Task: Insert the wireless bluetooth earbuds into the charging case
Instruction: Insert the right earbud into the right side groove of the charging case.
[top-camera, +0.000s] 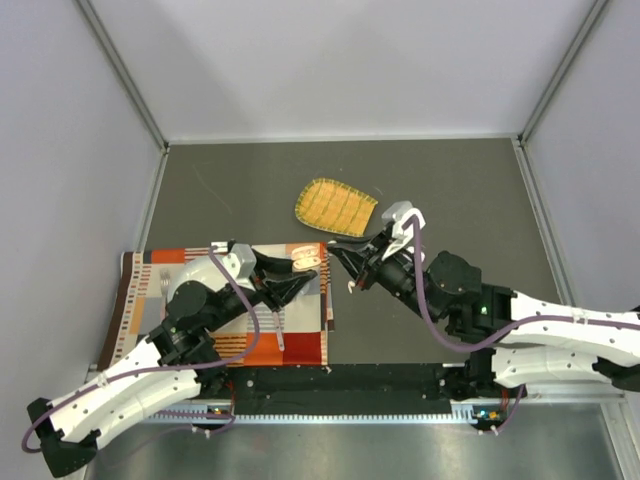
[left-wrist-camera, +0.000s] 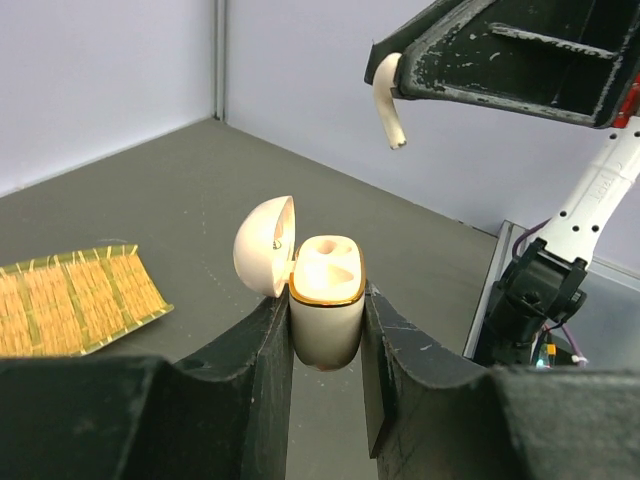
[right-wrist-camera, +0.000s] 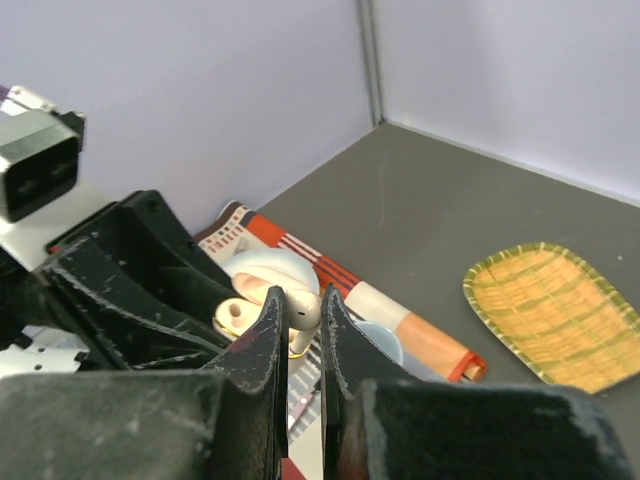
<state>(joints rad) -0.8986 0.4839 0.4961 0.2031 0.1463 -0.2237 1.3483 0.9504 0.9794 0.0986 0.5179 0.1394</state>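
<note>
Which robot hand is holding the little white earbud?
The right gripper pinches the earbud in its closed fingertips, stem hanging down. The left gripper holds the open case instead, lid flipped back.

light: even, diffuse, bright | shadows: soft, faint | glare: none | blur: wrist-view near fingers (left-wrist-camera: 250, 400) slightly soft | overhead view sharp

Charging case (left-wrist-camera: 326, 300) bottom is hidden between the left fingers (left-wrist-camera: 262, 370); its wells look blurred
</note>
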